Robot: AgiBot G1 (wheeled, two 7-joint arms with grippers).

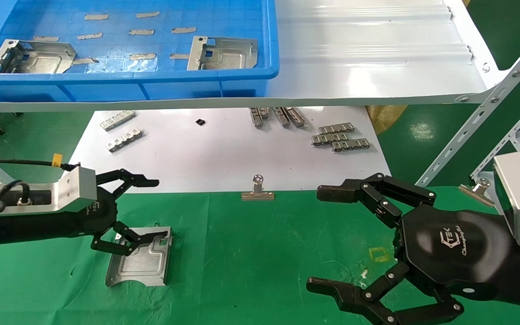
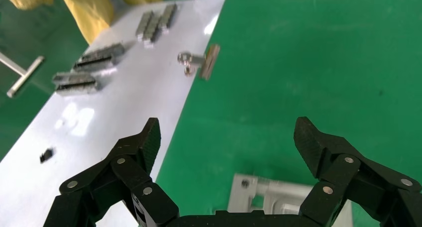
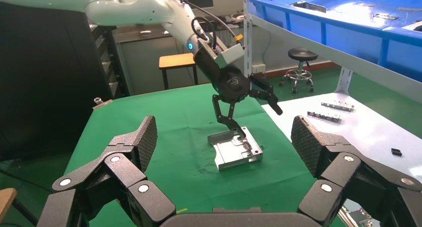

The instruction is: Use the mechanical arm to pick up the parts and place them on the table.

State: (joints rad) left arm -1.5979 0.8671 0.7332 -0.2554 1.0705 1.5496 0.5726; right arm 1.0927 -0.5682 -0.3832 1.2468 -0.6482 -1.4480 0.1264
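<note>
Nearest, the right gripper (image 1: pixel 355 239) hangs spread and empty over the green table (image 1: pixel 260 253). Farther off, the left gripper (image 1: pixel 145 210) is spread too, its lower fingers (image 1: pixel 127 241) hanging over one part (image 1: pixel 140 264) that lies flat on the cloth beneath them. Beyond both hands two more parts (image 1: pixel 224 53) lie in the blue bin (image 1: pixel 151 83), above the white sheet (image 1: pixel 215 149) and a clip (image 1: pixel 257 192).

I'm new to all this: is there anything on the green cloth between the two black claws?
In the head view, a metal clip sits on the green table between the left gripper and the right gripper.
</note>
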